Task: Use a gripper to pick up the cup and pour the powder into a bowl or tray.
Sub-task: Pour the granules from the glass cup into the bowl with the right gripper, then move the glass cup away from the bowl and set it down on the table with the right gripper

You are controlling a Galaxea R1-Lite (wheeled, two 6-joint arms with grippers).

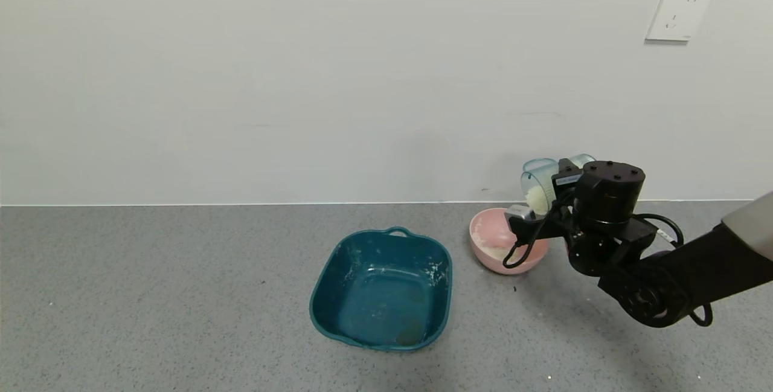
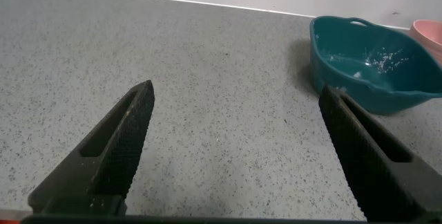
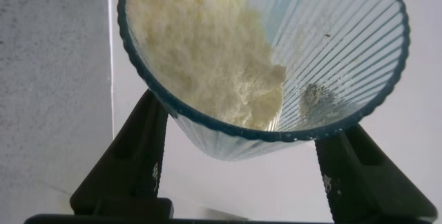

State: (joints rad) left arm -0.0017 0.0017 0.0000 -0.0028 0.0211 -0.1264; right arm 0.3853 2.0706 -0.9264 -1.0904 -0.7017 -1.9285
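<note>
My right gripper (image 1: 557,185) is shut on the ribbed pale blue-green cup (image 1: 539,179) and holds it tipped on its side above the far rim of the pink bowl (image 1: 524,261). White powder (image 1: 536,200) lies against the cup's lowered side near its mouth. Some powder also lies inside the bowl (image 1: 488,240). In the right wrist view the cup (image 3: 331,51) sits between the two black fingers (image 3: 131,162), with the powder (image 3: 207,44) heaped on one side. My left gripper (image 2: 235,113) is open and empty above bare counter, out of the head view.
A dark teal square tray (image 1: 381,288) with powder traces stands on the grey counter left of the pink bowl; it also shows in the left wrist view (image 2: 373,79). A white wall stands behind the counter, with a socket (image 1: 679,11) at the upper right.
</note>
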